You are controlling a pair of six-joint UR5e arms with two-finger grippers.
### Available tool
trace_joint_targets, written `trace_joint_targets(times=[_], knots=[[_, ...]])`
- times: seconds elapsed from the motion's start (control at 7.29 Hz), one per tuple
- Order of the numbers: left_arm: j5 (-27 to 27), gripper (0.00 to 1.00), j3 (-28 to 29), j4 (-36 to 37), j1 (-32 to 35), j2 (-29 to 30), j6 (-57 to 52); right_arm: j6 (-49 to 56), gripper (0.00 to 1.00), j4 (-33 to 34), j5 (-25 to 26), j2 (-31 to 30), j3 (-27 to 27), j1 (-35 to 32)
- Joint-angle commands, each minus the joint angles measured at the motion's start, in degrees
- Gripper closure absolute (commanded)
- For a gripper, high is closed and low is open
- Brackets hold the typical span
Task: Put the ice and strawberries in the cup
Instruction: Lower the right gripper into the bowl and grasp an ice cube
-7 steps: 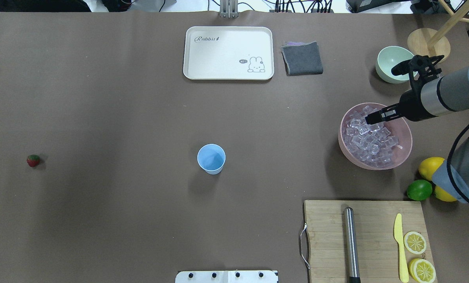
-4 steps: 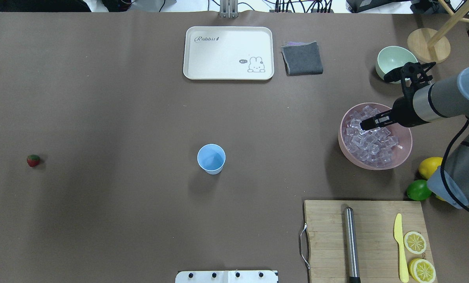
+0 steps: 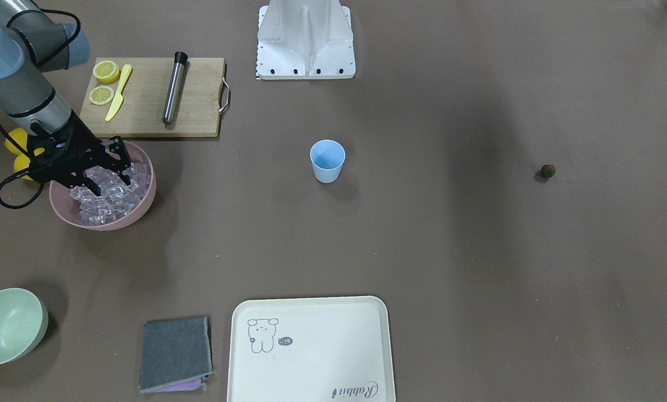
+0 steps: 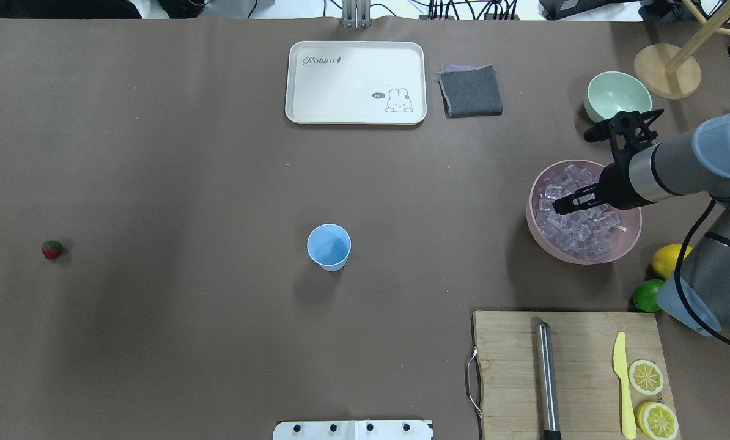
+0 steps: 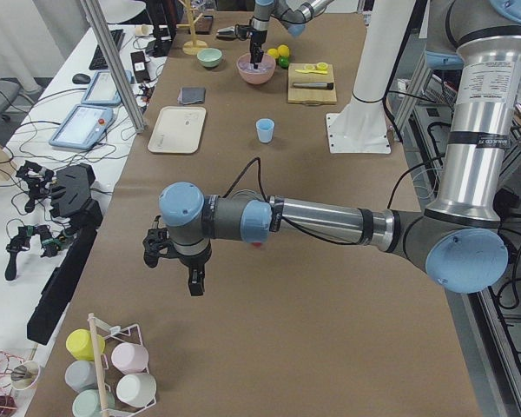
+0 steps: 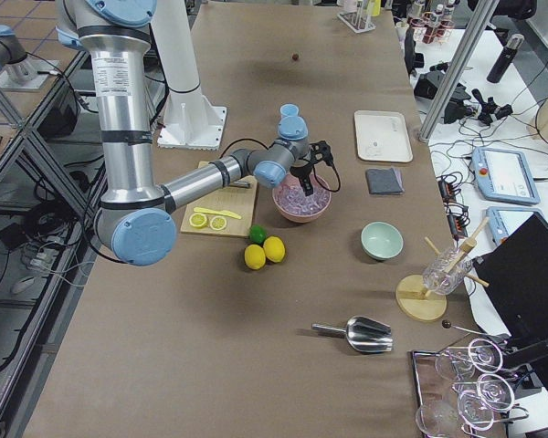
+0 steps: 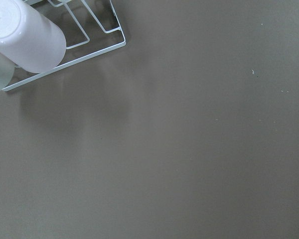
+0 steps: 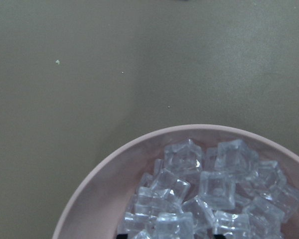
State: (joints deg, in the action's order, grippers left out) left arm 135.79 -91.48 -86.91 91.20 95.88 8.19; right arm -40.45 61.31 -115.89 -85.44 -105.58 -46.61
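Hovering at the ice with right gripper spread; slick, hard, light cubes, so pinch one top cube squarely across flat faces.

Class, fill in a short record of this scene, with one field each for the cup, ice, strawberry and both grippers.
Cup: upright mid-table, looks empty
Ice: piled in the pink bowl
Strawberry: alone on the table, far from the cup
Right gripper: open, just over the ice
Left gripper: over bare table; open or shut cannot be told
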Motion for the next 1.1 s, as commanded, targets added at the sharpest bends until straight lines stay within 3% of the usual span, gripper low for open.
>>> trace_joint_targets(times=[0.0, 0.14, 0.41, 0.55, 0.69, 0.82, 0.96], knots=[[0.00, 0.02, -0.01, -0.01, -0.06, -0.07, -0.01, 0.02, 0.36, 0.21, 0.40, 0.71, 0.73, 0.73], [0.00, 0.02, -0.01, -0.01, -0.06, 0.01, -0.01, 0.20, 0.36, 0.21, 0.49, 0.80, 1.43, 0.82], [0.00, 0.02, 0.77, -1.84, -0.06, 0.01, 0.07, 0.64, 0.47, 0.21, 1.28, 0.45, 1.52, 0.74], [0.00, 0.02, 1.82, -3.51, -0.06, 0.01, 0.08, 0.64, 0.64, 0.21, 1.28, 0.27, 1.52, 0.65], [0.00, 0.02, 2.44, -4.22, -0.06, 0.01, -0.10, 0.46, 0.88, 0.21, 1.20, 0.27, 1.43, 0.65], [0.00, 0.02, 2.45, -4.23, -0.06, 0.01, -0.10, 0.46, 1.00, 0.13, 1.20, 0.27, 1.17, 0.39], [0.00, 0.02, 2.45, -4.23, -0.06, 0.01, -0.10, 0.38, 1.00, 0.21, 1.02, 0.27, 0.82, -0.75]])
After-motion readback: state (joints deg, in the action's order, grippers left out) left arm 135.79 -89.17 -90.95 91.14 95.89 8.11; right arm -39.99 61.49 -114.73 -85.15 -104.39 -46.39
